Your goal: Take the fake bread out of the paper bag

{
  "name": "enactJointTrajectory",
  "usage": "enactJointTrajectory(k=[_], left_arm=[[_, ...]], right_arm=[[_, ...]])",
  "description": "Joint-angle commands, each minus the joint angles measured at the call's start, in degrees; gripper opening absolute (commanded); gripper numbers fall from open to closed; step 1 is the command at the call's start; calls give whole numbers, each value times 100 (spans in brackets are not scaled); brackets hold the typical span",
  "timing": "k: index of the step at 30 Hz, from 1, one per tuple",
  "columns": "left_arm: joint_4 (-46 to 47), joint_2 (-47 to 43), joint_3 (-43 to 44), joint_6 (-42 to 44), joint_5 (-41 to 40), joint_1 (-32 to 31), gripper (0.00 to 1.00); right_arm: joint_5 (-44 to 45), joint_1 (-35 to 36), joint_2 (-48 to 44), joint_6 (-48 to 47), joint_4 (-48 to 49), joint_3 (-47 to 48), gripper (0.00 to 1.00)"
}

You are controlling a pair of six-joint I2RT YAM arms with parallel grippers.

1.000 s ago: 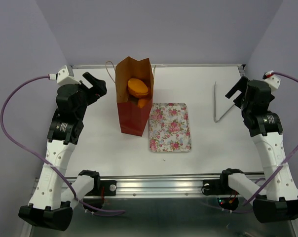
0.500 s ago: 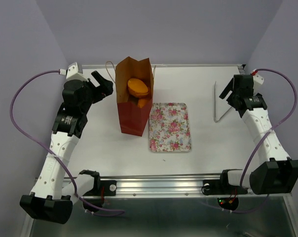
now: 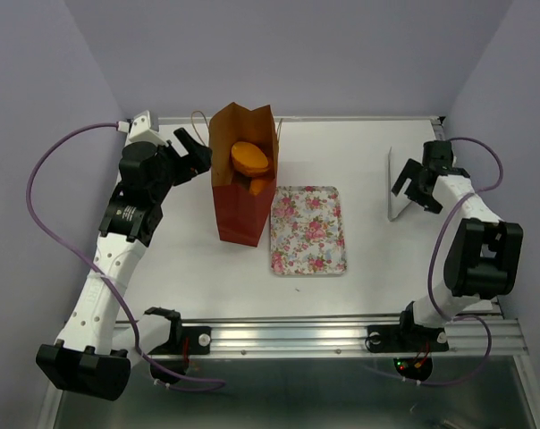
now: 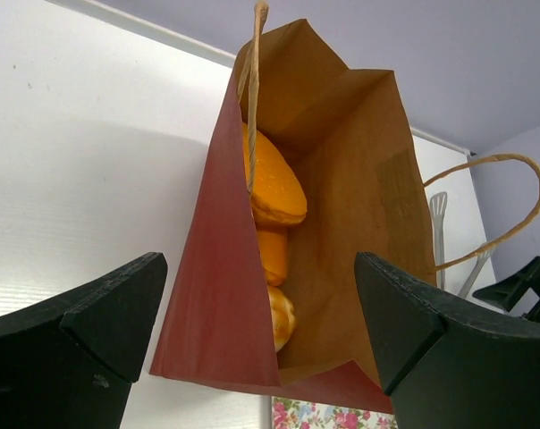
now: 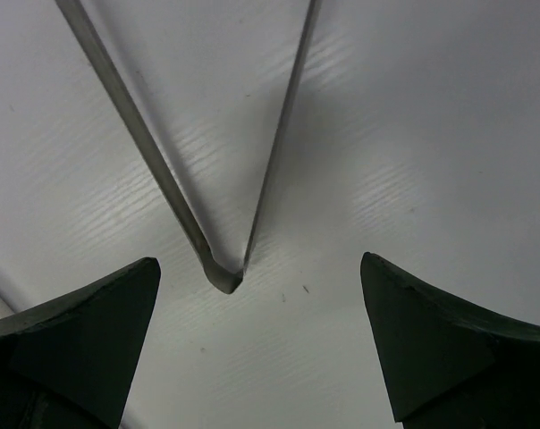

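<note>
The red paper bag (image 3: 240, 210) stands upright at the table's middle left, its brown mouth open. Orange-golden fake bread (image 3: 249, 158) is piled inside; the left wrist view shows the bag (image 4: 221, 295) and several pieces of bread (image 4: 272, 183) stacked in it. My left gripper (image 3: 189, 150) is open just left of the bag's top edge, touching nothing. My right gripper (image 3: 411, 189) is open at the far right, low over metal tongs (image 3: 395, 186). The tongs' hinged end (image 5: 221, 273) lies between its fingers in the right wrist view.
A floral rectangular tray (image 3: 307, 229) lies flat just right of the bag. The bag's cord handles (image 4: 493, 210) stick out at its top. Purple walls close in the back and sides. A metal rail (image 3: 288, 335) runs along the near edge.
My left gripper has moved right, closer to the bag's top. My right arm has swung down and forward, and its gripper now sits over the tongs.
</note>
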Motion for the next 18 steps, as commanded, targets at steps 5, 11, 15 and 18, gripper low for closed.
enactJointTrajectory(k=[5, 11, 15, 18], left_arm=[[488, -124, 3, 217, -71, -34, 99], [532, -168, -41, 243, -71, -34, 99], [593, -203, -120, 279, -53, -34, 99], [611, -212, -138, 279, -62, -34, 99]], right_arm=[[-1108, -1, 565, -695, 669, 47, 100], [-1484, -1, 907, -852, 968, -49, 100], [-943, -1, 1197, -687, 977, 3, 100], [-634, -1, 1329, -651, 968, 56, 100]])
